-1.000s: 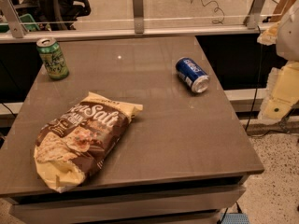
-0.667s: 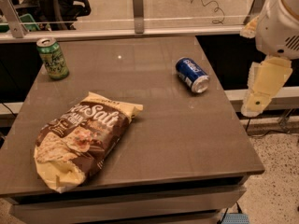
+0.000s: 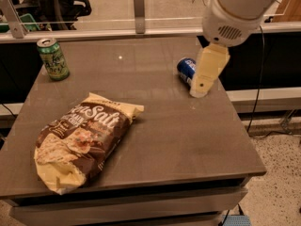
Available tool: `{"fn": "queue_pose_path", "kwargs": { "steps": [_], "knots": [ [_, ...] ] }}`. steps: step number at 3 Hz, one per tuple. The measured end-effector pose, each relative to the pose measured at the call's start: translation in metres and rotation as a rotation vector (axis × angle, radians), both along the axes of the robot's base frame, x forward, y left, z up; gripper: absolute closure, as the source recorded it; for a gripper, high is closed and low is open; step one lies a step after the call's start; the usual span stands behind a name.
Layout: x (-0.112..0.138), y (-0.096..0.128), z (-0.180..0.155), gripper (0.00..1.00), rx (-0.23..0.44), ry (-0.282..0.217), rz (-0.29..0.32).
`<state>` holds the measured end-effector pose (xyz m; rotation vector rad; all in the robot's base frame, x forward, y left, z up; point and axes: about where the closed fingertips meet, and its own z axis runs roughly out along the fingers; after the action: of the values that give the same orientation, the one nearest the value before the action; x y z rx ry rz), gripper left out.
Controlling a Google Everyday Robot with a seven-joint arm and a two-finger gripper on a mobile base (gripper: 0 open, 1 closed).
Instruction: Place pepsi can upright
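- Since the earlier frames the arm has swung in from the right edge of the frame. The gripper [image 3: 201, 81] now hangs over the upper right of the table [image 3: 188, 145], in front of the pepsi can [image 3: 186, 68]. The can, the green can [image 3: 53, 59] and the chip bag [image 3: 82, 140] have not shifted.
- The pepsi can lies on its side at the upper right of the table top, near the far right corner. Only its left part shows; the rest is hidden behind the gripper.
- We cannot tell whether the gripper is spread apart or closed together. We also cannot tell whether it touches the can or merely stands before it.
- We judge the step in hand to be the approach for the grasp; the can is not yet held.
- To do this step well, we advise the following:
  - Line the gripper up across the round body of the can, not across its ends.
  - Descend slowly, because a lying can rolls at a light knock and the table edge is near.
  - Close at mid-length so that the can turns upright without slipping.
- The green can, upright at the upper left, and the chip bag at the lower left stand well apart from the work.
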<state>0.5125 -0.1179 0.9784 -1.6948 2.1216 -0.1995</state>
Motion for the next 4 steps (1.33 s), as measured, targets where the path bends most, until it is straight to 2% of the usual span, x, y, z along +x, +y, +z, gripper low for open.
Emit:
{"fn": "queue_pose_path", "kwargs": {
  "steps": [1, 2, 3, 4],
  "knots": [
    [0.027, 0.017, -0.015, 0.00, 0.069, 0.022, -0.111],
    [0.028, 0.019, -0.017, 0.00, 0.096, 0.033, -0.166],
    [0.028, 0.018, -0.014, 0.00, 0.097, 0.028, -0.160],
    [0.047, 0.016, -0.018, 0.00, 0.146, 0.028, -0.238]
  ]
}}
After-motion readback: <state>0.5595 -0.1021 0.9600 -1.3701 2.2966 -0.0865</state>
